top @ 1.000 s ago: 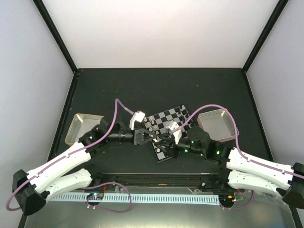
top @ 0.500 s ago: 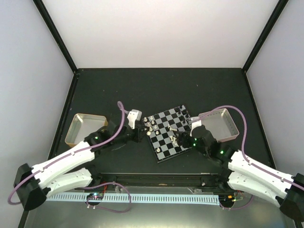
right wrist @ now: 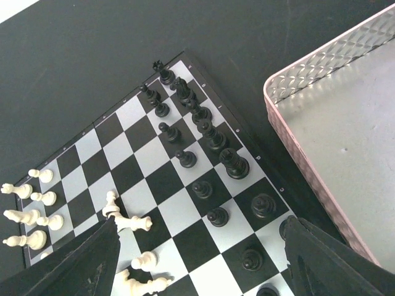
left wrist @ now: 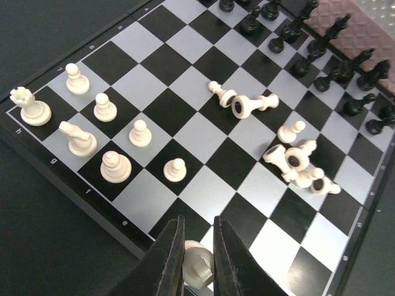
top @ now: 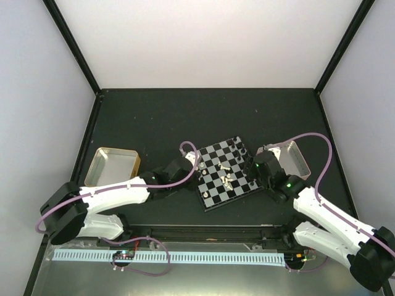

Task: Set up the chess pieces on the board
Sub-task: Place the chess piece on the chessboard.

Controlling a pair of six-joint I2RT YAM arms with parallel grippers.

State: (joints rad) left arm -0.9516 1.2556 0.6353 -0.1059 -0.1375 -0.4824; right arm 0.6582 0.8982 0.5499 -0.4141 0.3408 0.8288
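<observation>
Chess pieces (top: 227, 174) are nearly all on the board (top: 216, 195), which lies turned at an angle on the dark table (top: 185, 117) just ahead of both arms. Nearest, the left gripper (left wrist: 197, 223) is at the board's near-left edge, its fingers (left wrist: 168, 256) clamped together on 1 cream-white piece (left wrist: 197, 270) held over the dark rim; whether that piece touches the board I cannot tell. Just past it, 7 white pieces (left wrist: 115, 166) stand upright in the board's left corner, with a rook (left wrist: 28, 106) on the corner square and the others on the squares around it. Toward the middle, toppled white pieces (left wrist: 253, 105) lie on their sides: 2 close together, then a tighter cluster (left wrist: 296, 161) further to the right, some of them touching. The right gripper (right wrist: 200, 225) hovers above the board's right side, its 2 fingers spread wide apart and clear of the pieces below. Under and beyond it, black pieces (right wrist: 213, 139) stand upright in 2 rows along the edge that faces the pinkish tray (right wrist: 321, 52), which lies just beside the board. A metal tray (top: 99, 161) lies on the table to the left, well apart from the board
</observation>
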